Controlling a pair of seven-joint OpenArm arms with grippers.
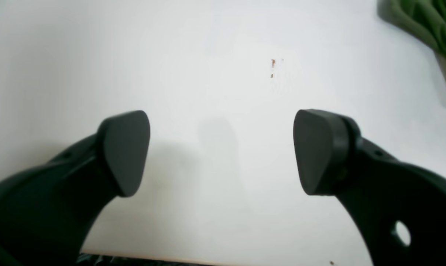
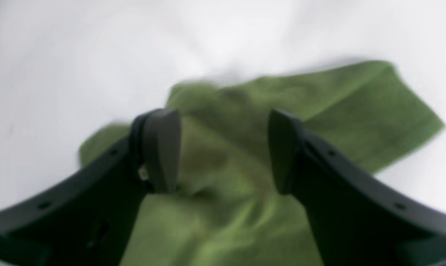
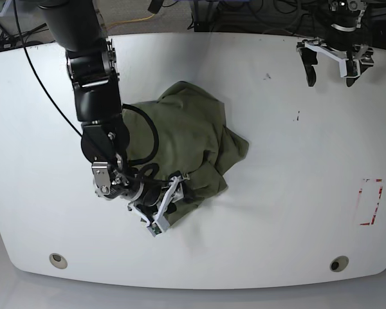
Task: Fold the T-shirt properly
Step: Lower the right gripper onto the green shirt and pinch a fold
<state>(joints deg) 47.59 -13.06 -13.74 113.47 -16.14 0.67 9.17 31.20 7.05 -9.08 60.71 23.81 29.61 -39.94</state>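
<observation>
I see a white table with rounded corners filling most of the base view. Two round metal fittings sit near its front edge, one by each corner. A red marking lies close to the edge on that view's right. Small reddish specks dot the surface in the left wrist view. Dark cables trail over the floor beyond the far edge.

- Table: bare white surface across the whole half under the left gripper; passage unobstructed.
- T-shirt: bunched heap, sole obstacle on the other half.
- Right gripper: jaws apart over the heap's near edge, arm lying across its side.
</observation>
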